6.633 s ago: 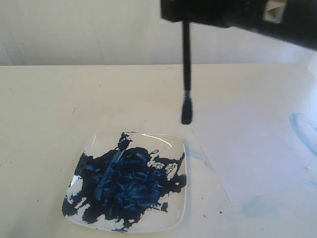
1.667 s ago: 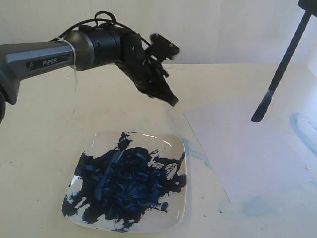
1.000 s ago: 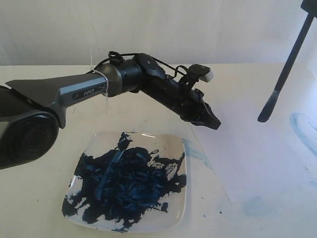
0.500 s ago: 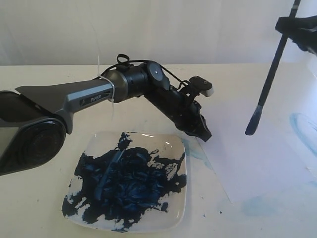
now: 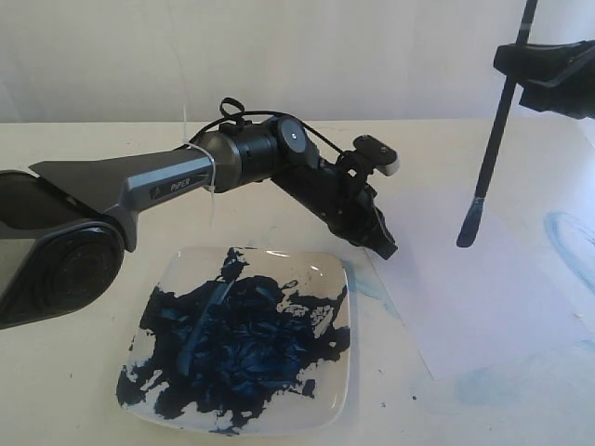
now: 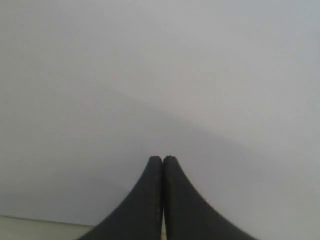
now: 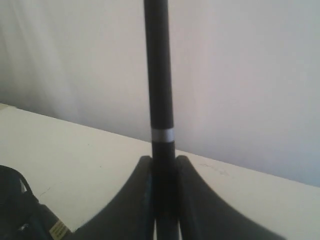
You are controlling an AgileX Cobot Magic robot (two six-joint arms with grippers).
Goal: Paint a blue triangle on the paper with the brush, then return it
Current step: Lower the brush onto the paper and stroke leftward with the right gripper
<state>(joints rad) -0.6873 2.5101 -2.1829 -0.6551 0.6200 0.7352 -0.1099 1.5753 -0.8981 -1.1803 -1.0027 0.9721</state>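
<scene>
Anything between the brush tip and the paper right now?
Nothing visible. The brush hangs tip-down above the paper, with bare sheet beneath it. The left gripper, jaws shut, sits at the paper's edge, well aside of the tip.

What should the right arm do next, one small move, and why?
Probably lower the brush until its tip meets the paper. The right gripper clamps the handle, the tip seems to hang just above the blank sheet, and the shut left gripper rests at the paper's corner, apparently pinning it.
</scene>
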